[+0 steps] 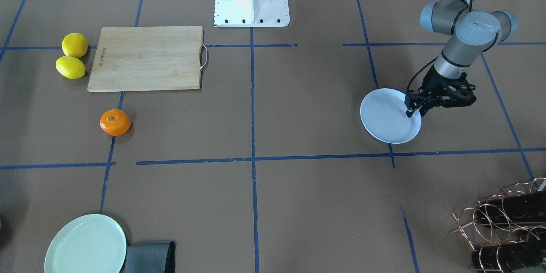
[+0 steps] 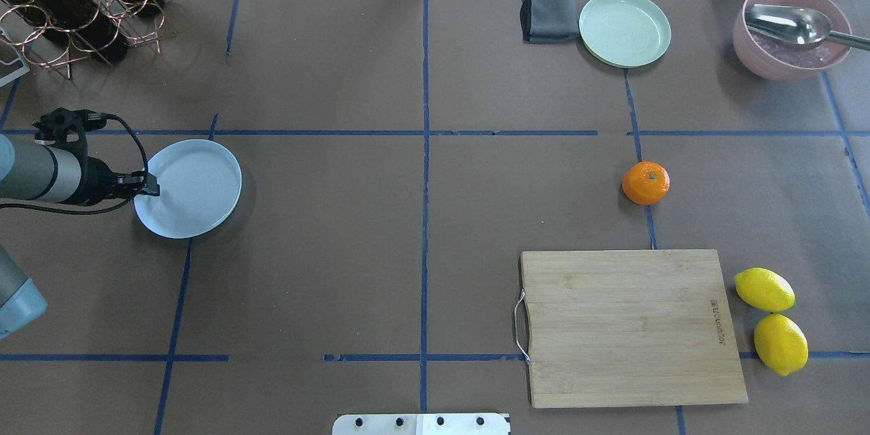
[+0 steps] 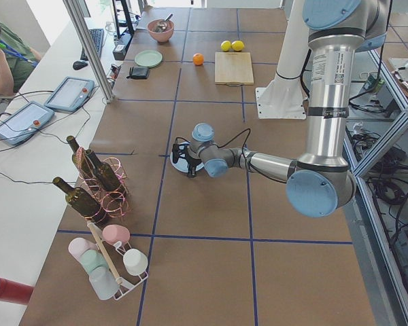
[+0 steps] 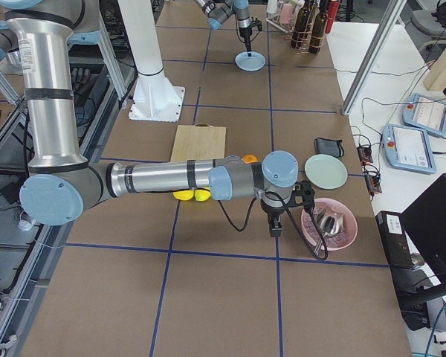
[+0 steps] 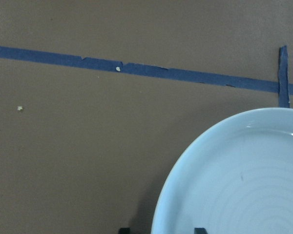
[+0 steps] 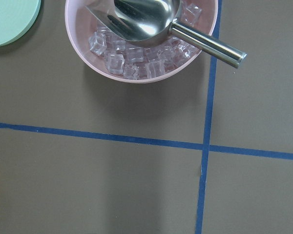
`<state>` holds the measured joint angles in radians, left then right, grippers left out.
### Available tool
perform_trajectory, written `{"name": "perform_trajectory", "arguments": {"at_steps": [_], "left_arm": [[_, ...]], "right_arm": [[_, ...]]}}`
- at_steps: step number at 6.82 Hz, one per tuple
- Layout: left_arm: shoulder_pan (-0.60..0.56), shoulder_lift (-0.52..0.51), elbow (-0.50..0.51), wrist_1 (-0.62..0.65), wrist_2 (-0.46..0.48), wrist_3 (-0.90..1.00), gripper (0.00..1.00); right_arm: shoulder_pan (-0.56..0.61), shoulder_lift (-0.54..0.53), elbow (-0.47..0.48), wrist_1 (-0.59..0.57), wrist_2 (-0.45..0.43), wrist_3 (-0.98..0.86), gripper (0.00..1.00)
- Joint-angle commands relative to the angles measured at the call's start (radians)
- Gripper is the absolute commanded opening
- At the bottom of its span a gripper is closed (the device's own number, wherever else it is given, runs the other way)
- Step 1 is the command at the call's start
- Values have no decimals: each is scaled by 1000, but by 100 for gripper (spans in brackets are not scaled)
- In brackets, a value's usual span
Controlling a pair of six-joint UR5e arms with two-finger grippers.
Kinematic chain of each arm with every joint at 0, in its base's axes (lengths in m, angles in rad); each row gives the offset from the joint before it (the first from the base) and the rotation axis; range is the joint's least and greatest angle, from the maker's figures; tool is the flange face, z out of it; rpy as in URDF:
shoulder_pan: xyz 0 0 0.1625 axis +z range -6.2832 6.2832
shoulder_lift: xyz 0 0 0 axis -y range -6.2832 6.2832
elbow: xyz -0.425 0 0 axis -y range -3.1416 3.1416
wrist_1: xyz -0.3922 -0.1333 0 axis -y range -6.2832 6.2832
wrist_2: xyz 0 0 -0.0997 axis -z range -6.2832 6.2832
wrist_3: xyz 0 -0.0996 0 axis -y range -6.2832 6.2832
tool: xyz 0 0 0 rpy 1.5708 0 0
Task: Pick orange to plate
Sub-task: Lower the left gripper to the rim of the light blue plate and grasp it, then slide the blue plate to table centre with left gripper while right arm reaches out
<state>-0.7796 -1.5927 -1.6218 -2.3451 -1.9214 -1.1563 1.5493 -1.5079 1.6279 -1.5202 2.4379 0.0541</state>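
1. The left gripper (image 1: 416, 112) is held partly open, its jaws set astride the rim of the plate (image 1: 386, 117), with nothing clamped.
2. The orange (image 1: 115, 122) is found well apart from that gripper.
3. The right gripper (image 4: 275, 225) is seen near the pink bowl (image 4: 334, 244); it is fully open.

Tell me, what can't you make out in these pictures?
- Right claw: open, but hard to make out. It is small in the right side view and absent from its own wrist view.
- Left claw: not yet pinching the plate, but hard to make out in full. The wrist view's bottom edge cuts off its fingertips.
- Orange: mostly hidden behind the right arm in the right side view.
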Motion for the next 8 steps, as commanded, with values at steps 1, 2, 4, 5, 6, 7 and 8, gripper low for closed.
{"name": "perform_trajectory", "arguments": {"at_steps": [1,2,4,5,6,7,8], "left_arm": [[-1,7,-13,3,-2,4,0],[-4,7,-23,4,-8,6,0],[-19,5,-100,45,-77,9,0],[-103,-15,-111,76,-179,7,0],[-156,-83,-115,129,-277,6,0],[-158,-207,-107,235,-284,-11,0],[-139,-311,-83,280,-281,-113,0]], "right_arm": [[0,0,3,0,3,18,100],[-8,2,12,0,1,35,100],[-44,15,50,0,1,128,100],[-81,34,64,0,1,188,100],[-107,52,70,2,-2,222,100],[-141,60,82,2,-3,263,100],[-185,69,111,2,-11,341,100]]}}
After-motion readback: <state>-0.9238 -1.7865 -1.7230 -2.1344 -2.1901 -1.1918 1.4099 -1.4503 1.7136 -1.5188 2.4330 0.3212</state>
